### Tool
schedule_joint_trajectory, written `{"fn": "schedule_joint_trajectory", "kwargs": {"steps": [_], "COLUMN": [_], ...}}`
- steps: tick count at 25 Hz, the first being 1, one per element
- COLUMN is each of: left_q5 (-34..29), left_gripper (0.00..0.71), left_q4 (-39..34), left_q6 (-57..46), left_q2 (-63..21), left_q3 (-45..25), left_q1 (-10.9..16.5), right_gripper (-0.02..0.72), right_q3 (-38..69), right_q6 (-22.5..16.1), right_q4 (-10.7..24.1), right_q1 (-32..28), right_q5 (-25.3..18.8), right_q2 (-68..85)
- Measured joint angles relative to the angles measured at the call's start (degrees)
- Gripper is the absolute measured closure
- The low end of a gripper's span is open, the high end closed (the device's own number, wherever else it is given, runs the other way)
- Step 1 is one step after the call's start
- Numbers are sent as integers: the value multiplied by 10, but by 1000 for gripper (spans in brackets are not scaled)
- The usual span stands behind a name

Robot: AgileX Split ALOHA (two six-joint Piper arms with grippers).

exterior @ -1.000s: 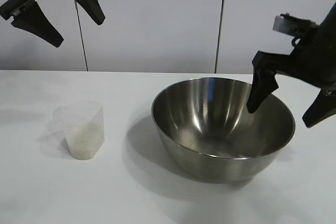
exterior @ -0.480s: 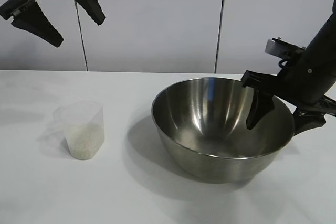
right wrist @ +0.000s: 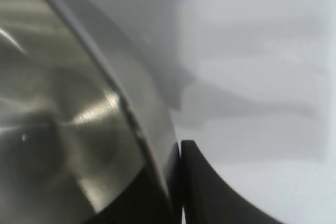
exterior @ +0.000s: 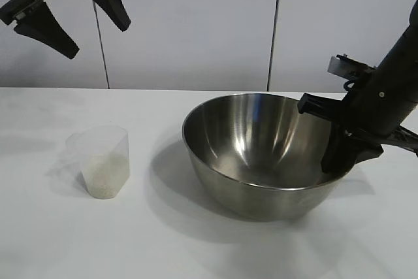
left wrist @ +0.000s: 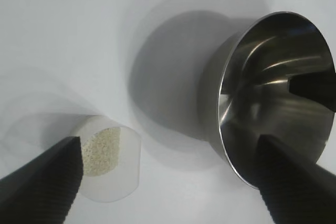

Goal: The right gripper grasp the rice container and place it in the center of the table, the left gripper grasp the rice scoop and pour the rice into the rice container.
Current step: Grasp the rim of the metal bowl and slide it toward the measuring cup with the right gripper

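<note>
The right gripper (exterior: 345,155) was clamped on the far right rim of the rice container (exterior: 261,155), one finger inside the bowl and the other outside against its wall; in the right wrist view the fingers (right wrist: 210,192) met the steel edge with the rim pinched between them. The bowl sat tilted a little, its rim lower on the gripper's side and its open mouth leaning toward that arm. Its base rested on the table (exterior: 196,246), throwing a dark shadow on the side away from the gripper. Well apart from that claw, beyond the bowl, stood the rice scoop (exterior: 101,160), upright and untouched, with the rice (exterior: 103,174) heaped in its lower part. The left gripper (exterior: 65,8) hung high above the scoop, its fingers spread wide and holding nothing. From the left wrist view the scoop (left wrist: 107,166) lay just beside one of that claw's fingertips (left wrist: 47,182), the grains (left wrist: 102,150) showing through the open top, while the bowl (left wrist: 273,103) lay close to the other fingertip, its shiny inside facing the camera.
</note>
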State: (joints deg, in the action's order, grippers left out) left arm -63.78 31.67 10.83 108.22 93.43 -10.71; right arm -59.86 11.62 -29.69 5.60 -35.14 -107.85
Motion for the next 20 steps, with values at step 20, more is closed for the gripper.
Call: {"fn": "schedule_joint_trajectory", "kwargs": {"steps": [20], "left_q5": [0], "left_gripper": [74], "left_q4": [0], "left_q6": [0], "left_q2": [0], "left_q3": [0], "left_q1": [0], "right_gripper": [693], "right_q3": [-16], "right_q6": [-2], "right_q4": [0], "right_q1": [111], "right_q5": [22], "right_q2": [-23]}}
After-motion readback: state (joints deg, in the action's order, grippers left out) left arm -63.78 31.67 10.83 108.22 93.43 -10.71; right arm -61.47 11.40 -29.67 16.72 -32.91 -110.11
